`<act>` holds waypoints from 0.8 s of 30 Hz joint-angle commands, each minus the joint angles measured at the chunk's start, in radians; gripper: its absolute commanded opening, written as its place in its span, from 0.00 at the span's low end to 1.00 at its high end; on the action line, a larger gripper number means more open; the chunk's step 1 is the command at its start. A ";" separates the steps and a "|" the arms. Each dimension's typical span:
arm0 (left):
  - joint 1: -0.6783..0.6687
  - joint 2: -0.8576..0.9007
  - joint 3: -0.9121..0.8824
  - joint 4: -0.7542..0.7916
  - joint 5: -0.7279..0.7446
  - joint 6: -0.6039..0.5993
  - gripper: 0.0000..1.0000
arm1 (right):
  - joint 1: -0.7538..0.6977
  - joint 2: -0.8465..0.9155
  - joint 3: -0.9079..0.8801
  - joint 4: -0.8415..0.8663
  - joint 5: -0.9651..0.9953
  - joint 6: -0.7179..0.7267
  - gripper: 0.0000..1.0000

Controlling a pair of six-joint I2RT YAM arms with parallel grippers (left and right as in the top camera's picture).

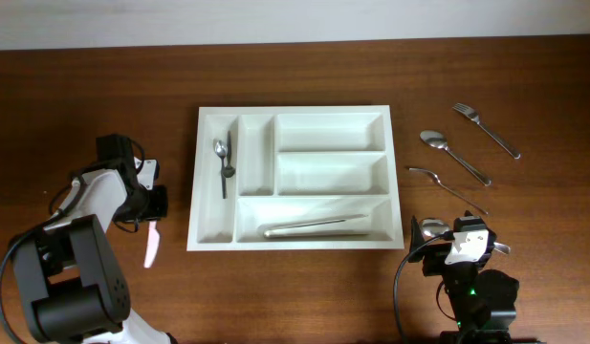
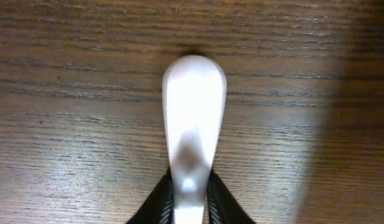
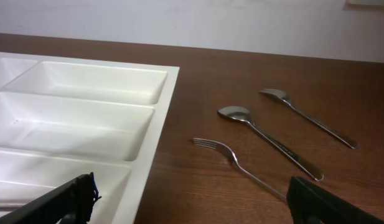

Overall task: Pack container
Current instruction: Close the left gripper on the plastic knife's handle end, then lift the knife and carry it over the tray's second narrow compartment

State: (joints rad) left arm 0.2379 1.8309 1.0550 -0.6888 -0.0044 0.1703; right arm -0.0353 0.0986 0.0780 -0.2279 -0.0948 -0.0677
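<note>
Robot lab bench: wooden table (image 1: 84, 76) against plain wall (image 3: 241, 25).

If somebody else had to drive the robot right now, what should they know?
The left gripper is shut on a white utensil, left of the cutlery tray. The right gripper is open, by the tray's near right corner.
Done: a spoon in the leftmost narrow slot, a long metal piece in the long slot.
To do: the white utensil, then a fork, a second spoon and another fork right of the tray.

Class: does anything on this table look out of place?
Nothing spilled or damaged. Right of the cutlery tray, a fork, a spoon and another fork lie loose at differing angles; the long utensil inside lies slightly slanted.
</note>
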 commanded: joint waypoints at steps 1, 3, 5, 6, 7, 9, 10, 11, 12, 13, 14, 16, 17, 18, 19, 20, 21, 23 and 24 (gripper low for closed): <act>0.003 0.064 -0.023 0.007 -0.017 -0.001 0.12 | 0.009 -0.011 -0.009 0.001 -0.008 -0.002 0.99; 0.003 0.064 -0.023 0.008 -0.017 -0.001 0.09 | 0.009 -0.011 -0.009 0.001 -0.008 -0.002 0.99; 0.003 0.064 -0.023 0.008 -0.017 -0.001 0.06 | 0.009 -0.011 -0.009 0.001 -0.008 -0.002 0.99; 0.003 0.064 -0.023 0.008 -0.017 -0.001 0.04 | 0.009 -0.011 -0.009 0.001 -0.008 -0.002 0.99; 0.003 0.064 -0.023 0.007 -0.017 -0.002 0.02 | 0.009 -0.011 -0.009 0.001 -0.008 -0.002 0.99; 0.003 0.064 -0.023 0.008 -0.018 -0.015 0.02 | 0.009 -0.011 -0.009 0.001 -0.008 -0.002 0.99; 0.003 0.064 -0.023 0.008 -0.018 -0.022 0.02 | 0.009 -0.011 -0.009 0.001 -0.008 -0.002 0.99; 0.003 0.064 -0.023 0.008 -0.018 -0.028 0.02 | 0.009 -0.011 -0.009 0.001 -0.008 -0.002 0.99; 0.003 0.064 -0.023 0.008 -0.018 -0.028 0.02 | 0.009 -0.011 -0.009 0.001 -0.008 -0.002 0.99; 0.003 0.064 -0.023 0.008 -0.018 -0.028 0.02 | 0.009 -0.011 -0.009 0.001 -0.008 -0.002 0.99; 0.003 0.064 -0.023 0.008 -0.019 -0.028 0.02 | 0.009 -0.011 -0.009 0.001 -0.008 -0.002 0.99; 0.003 0.063 -0.022 0.008 -0.021 -0.028 0.02 | 0.009 -0.011 -0.009 0.001 -0.008 -0.002 0.99; 0.003 0.063 -0.020 0.008 -0.021 -0.028 0.02 | 0.009 -0.011 -0.009 0.001 -0.008 -0.002 0.99; 0.003 0.063 -0.016 0.007 -0.021 -0.028 0.02 | 0.009 -0.011 -0.009 0.001 -0.008 -0.002 0.99; 0.003 0.063 -0.012 0.005 -0.021 -0.028 0.02 | 0.009 -0.011 -0.009 0.001 -0.008 -0.002 0.99; 0.003 0.063 -0.006 0.003 -0.021 -0.028 0.02 | 0.009 -0.011 -0.009 0.001 -0.008 -0.002 0.99; 0.003 0.063 0.002 -0.001 -0.021 -0.028 0.02 | 0.009 -0.011 -0.009 0.001 -0.008 -0.002 0.99; 0.003 0.063 0.023 -0.010 -0.021 -0.028 0.02 | 0.009 -0.011 -0.009 0.001 -0.008 -0.002 0.99; 0.003 0.063 0.034 -0.016 -0.021 -0.028 0.02 | 0.009 -0.011 -0.009 0.001 -0.008 -0.002 0.99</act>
State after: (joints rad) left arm 0.2379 1.8427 1.0763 -0.7033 -0.0067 0.1589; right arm -0.0353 0.0986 0.0780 -0.2279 -0.0948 -0.0673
